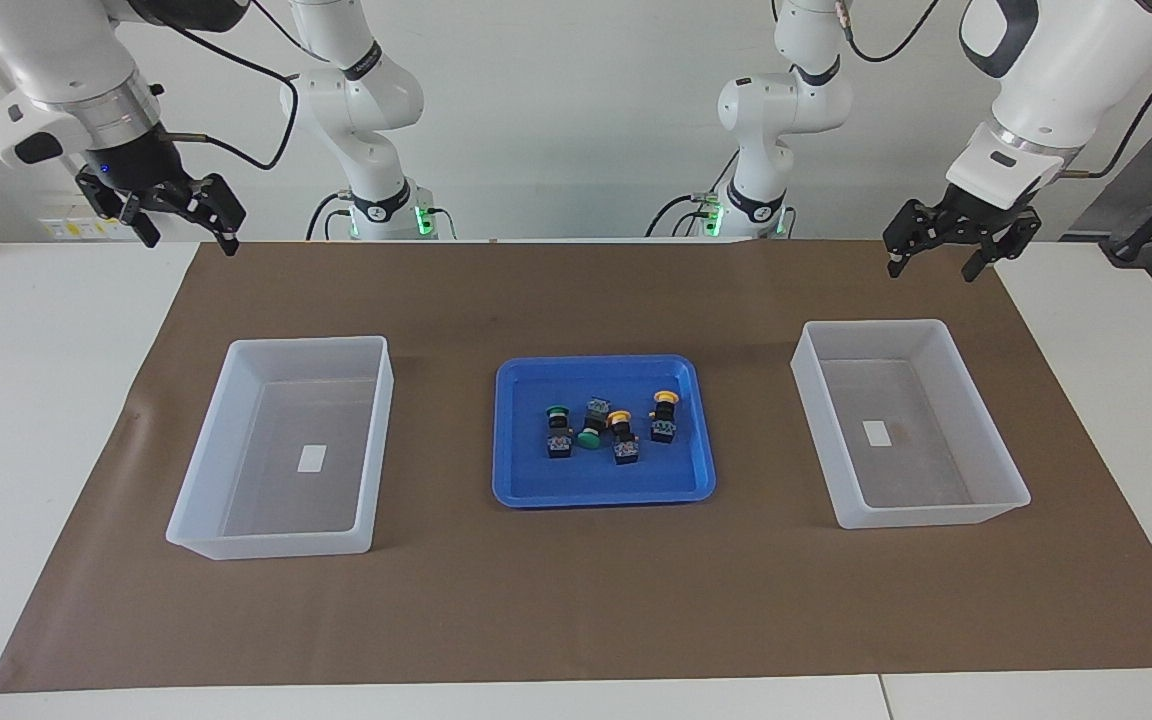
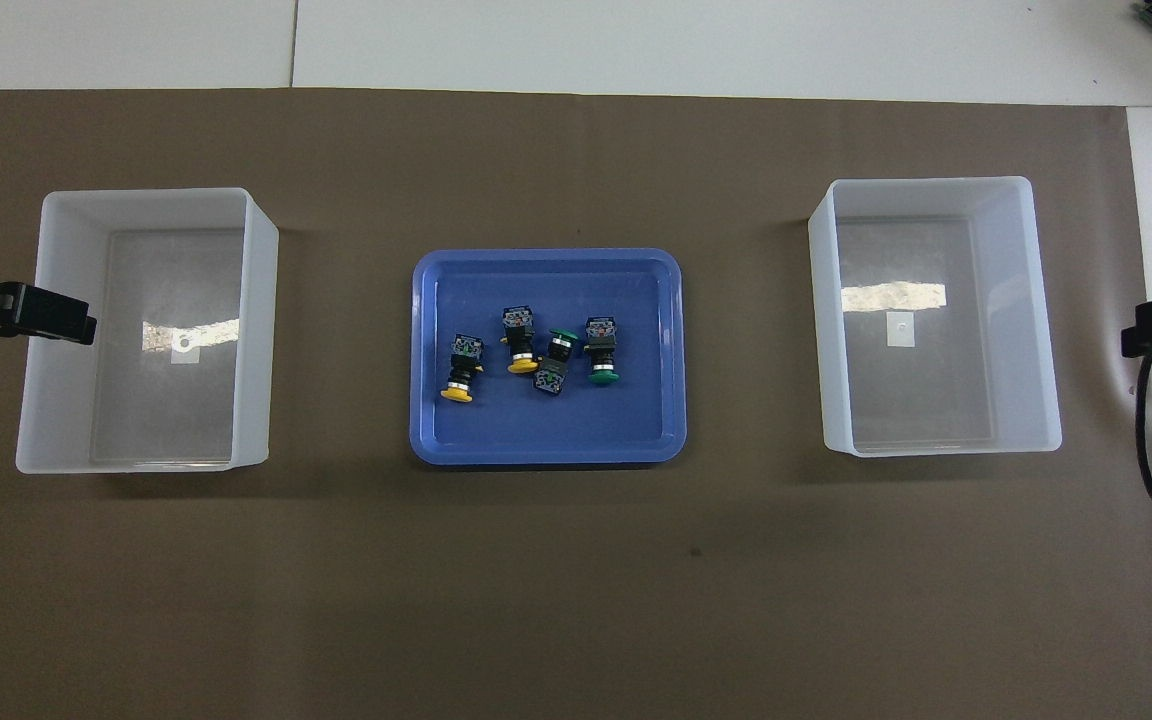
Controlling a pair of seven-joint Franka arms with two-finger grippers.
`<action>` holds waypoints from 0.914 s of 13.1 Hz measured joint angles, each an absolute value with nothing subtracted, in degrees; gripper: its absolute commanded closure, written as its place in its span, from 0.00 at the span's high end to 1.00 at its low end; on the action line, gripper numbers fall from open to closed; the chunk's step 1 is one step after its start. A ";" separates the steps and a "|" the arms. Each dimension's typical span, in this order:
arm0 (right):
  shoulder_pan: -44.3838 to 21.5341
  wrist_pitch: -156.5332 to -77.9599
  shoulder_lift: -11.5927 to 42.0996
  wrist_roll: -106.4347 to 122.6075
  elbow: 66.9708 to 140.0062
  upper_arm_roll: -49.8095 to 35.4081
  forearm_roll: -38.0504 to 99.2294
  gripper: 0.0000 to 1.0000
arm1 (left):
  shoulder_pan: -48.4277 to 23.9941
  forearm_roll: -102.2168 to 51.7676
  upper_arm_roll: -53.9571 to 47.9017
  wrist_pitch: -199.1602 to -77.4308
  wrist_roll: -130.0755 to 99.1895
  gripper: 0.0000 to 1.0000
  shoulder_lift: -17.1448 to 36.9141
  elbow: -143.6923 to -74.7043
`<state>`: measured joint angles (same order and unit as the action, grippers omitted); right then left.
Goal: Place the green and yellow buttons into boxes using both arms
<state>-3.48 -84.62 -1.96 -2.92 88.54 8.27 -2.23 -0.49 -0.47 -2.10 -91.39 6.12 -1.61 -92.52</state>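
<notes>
While both arms wait raised at the robots' edge of the brown mat, the right hand [image 1: 183, 215] hangs w/ fingers spread, holding nothing, and the left hand [image 1: 958, 243] likewise, spread and empty. Below each sits an empty translucent bin, one [image 1: 286, 447] toward the right arm's end, one [image 1: 906, 422] toward the left arm's. Between them on the worktop, the blue tray [image 1: 603, 495] holds all four push-buttons: two green [image 1: 558, 430], two yellow [image 1: 665, 414], clustered close. Prob. step one, nothing sorted yet; next needs each hand to descend over the tray and pinch one button cleanly.
</notes>
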 measured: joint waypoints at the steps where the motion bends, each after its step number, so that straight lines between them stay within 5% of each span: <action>1: -3.49 -84.54 -1.96 -2.92 88.55 8.27 -2.23 1.00 | -0.49 -0.47 -2.10 -91.38 6.12 1.00 -1.64 -92.67; 12: -4.48 -84.48 -1.97 -3.70 88.59 8.25 -2.20 1.00 | -0.50 -0.45 -2.19 -91.02 6.12 1.00 -2.10 -93.53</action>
<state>-4.48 -84.48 -1.97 -3.70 88.59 8.25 -2.20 -0.50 -0.45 -2.19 -91.02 6.12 -2.10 -93.53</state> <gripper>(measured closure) 0.000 0.000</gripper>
